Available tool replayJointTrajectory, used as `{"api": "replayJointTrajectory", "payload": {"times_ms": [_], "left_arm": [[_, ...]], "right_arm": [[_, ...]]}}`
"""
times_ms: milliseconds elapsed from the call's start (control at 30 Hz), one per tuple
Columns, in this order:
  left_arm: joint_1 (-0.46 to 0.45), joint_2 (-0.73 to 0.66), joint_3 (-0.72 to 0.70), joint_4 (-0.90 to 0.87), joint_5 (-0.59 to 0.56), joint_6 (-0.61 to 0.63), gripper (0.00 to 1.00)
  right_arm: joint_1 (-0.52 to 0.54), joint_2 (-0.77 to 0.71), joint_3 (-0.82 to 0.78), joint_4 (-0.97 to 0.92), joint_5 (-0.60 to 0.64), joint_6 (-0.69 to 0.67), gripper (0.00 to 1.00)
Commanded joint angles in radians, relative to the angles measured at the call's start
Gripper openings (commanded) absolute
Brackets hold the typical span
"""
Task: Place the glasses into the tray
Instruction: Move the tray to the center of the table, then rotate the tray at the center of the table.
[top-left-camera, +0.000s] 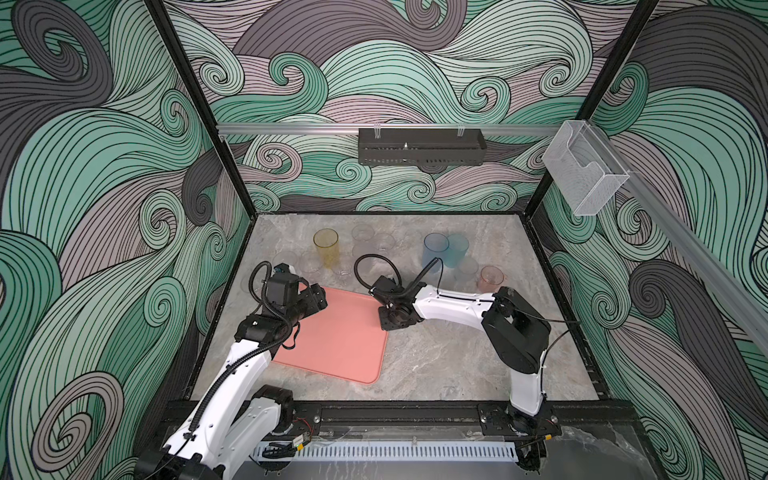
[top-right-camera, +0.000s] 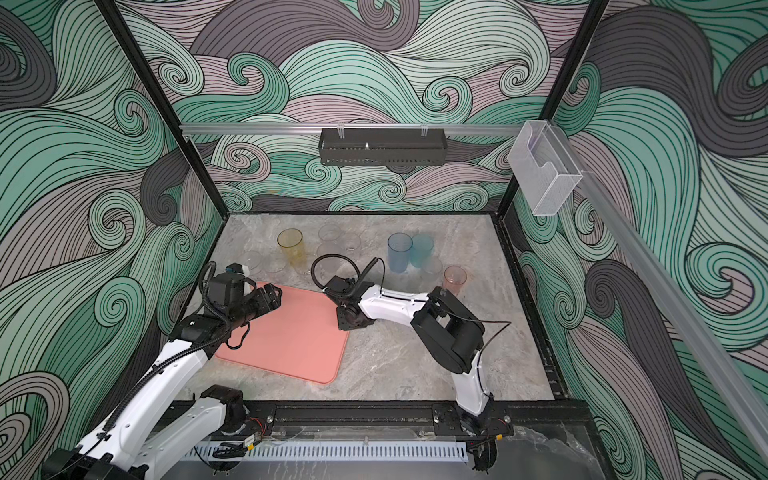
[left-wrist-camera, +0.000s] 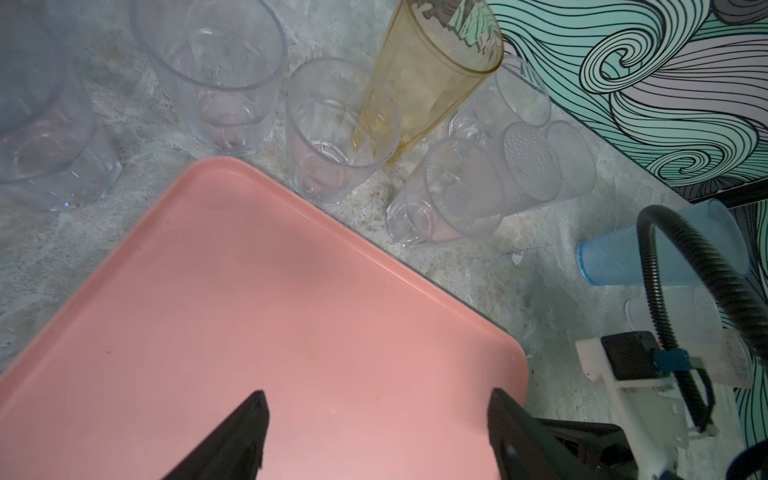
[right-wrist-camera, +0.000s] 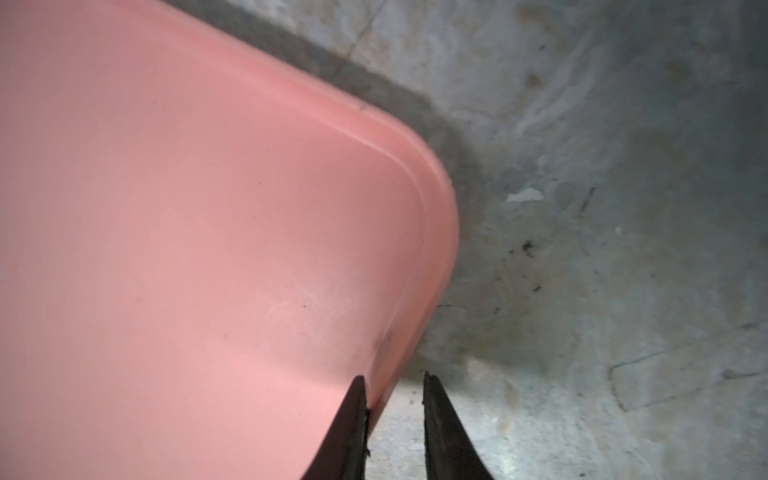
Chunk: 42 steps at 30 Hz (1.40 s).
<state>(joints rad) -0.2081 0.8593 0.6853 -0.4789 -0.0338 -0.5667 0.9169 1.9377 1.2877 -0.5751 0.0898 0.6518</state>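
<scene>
The salmon-pink tray (top-left-camera: 340, 340) (top-right-camera: 291, 340) lies on the table with nothing in it. Behind it stand the glasses: a tall amber one (top-left-camera: 326, 247) (left-wrist-camera: 432, 83), a blue-violet one (top-left-camera: 435, 251), a teal one (top-left-camera: 457, 249), a short reddish one (top-left-camera: 491, 279) and several clear ones (top-left-camera: 362, 235) (left-wrist-camera: 340, 129). My left gripper (top-left-camera: 320, 301) (left-wrist-camera: 376, 399) hovers open over the tray's far left part, holding nothing. My right gripper (top-left-camera: 384, 320) (right-wrist-camera: 392, 380) points down at the tray's far right corner. Its jaws straddle the rim (right-wrist-camera: 432, 216) with a narrow gap; the outer finger stands clear of it.
A black perforated basket (top-left-camera: 422, 147) hangs on the back wall and a white wire-mesh holder (top-left-camera: 586, 174) on the right rail. Cage posts and walls close in the table. Bare marble surface (top-left-camera: 449, 361) lies to the right of the tray and in front of it.
</scene>
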Motion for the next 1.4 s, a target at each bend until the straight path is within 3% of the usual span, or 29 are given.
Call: {"api": "replayJointTrajectory", "payload": {"times_ms": [0, 167, 267, 533, 633, 833, 1000, 1067, 1367], "left_arm": [[-0.005, -0.007, 0.067, -0.041, -0.057, 0.053, 0.85], [-0.005, 0.000, 0.103, -0.059, -0.077, 0.078, 0.85], [-0.005, 0.017, 0.121, -0.061, -0.071, 0.080, 0.85], [-0.004, 0.093, 0.163, -0.084, -0.042, 0.070, 0.86], [-0.004, 0.123, 0.193, -0.118, -0.040, 0.070, 0.88], [0.000, 0.183, 0.127, -0.174, -0.037, -0.041, 0.91], [0.003, 0.165, 0.001, -0.087, -0.035, -0.169, 0.98], [0.023, 0.170, -0.030, -0.061, -0.015, -0.199, 0.99], [0.050, 0.322, -0.110, 0.093, 0.099, -0.285, 0.99]], "right_arm": [[-0.056, -0.039, -0.051, -0.097, 0.055, -0.111, 0.25], [-0.129, -0.069, -0.098, -0.142, 0.070, -0.314, 0.26], [-0.141, -0.050, -0.084, -0.215, 0.173, -0.413, 0.28], [-0.185, -0.051, -0.018, -0.257, 0.331, -0.441, 0.35], [-0.185, -0.059, 0.012, -0.269, 0.365, -0.451, 0.42], [-0.185, -0.220, -0.046, -0.242, 0.113, -0.376, 0.56], [-0.203, -0.370, -0.221, -0.187, 0.014, -0.253, 0.64], [-0.243, -0.427, -0.284, -0.139, -0.082, -0.222, 0.68], [-0.317, -0.384, -0.334, 0.004, -0.288, -0.105, 0.78]]}}
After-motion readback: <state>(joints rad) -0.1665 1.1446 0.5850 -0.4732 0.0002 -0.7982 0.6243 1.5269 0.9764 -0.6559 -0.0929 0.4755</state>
